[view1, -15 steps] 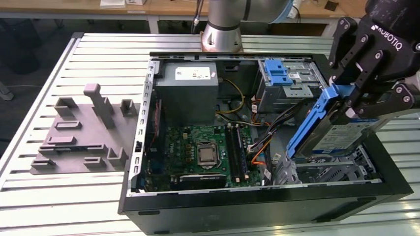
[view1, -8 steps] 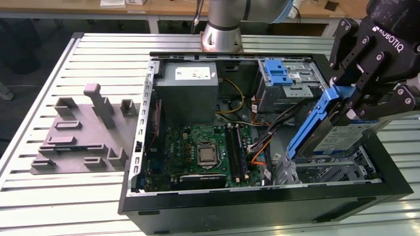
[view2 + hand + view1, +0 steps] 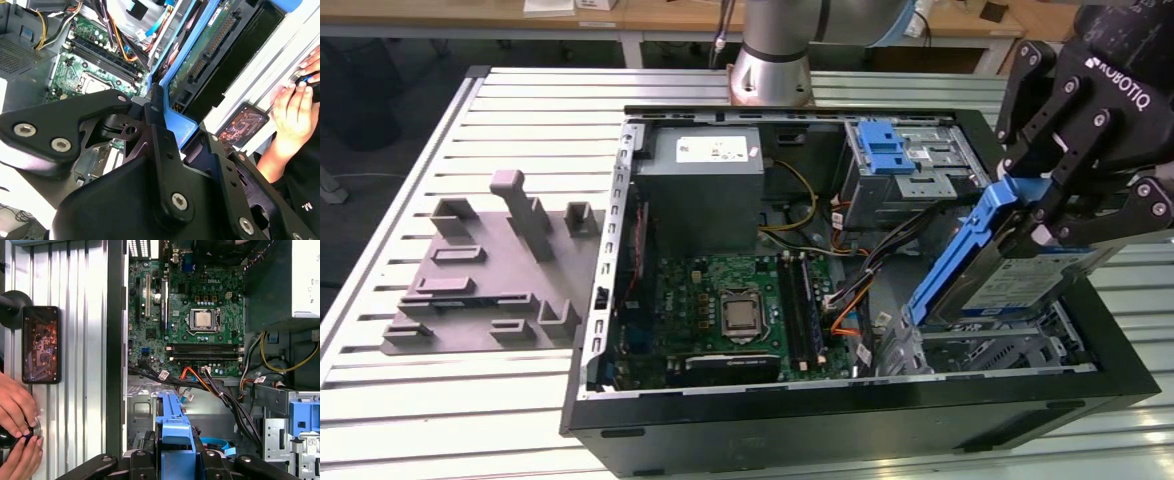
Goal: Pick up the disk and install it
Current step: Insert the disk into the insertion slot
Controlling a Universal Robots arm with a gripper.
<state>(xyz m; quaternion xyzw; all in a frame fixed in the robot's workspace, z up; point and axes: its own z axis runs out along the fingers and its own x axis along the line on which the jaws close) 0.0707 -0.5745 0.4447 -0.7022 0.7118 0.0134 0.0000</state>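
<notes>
Exterior view — the hand (image 3: 1062,226) pinches the disk (image 3: 1011,286), tilted on edge, over a corner of the open computer case (image 3: 854,392) — on the bench (image 3: 494,400).

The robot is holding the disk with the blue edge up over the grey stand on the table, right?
Not quite. The end effector does hold the disk with the blue edge, but over the open computer, not over the grey stand. The exterior view shows it. The disk hangs tilted above the computer's corner at that view's right, and the stand sits apart at its left.
</notes>
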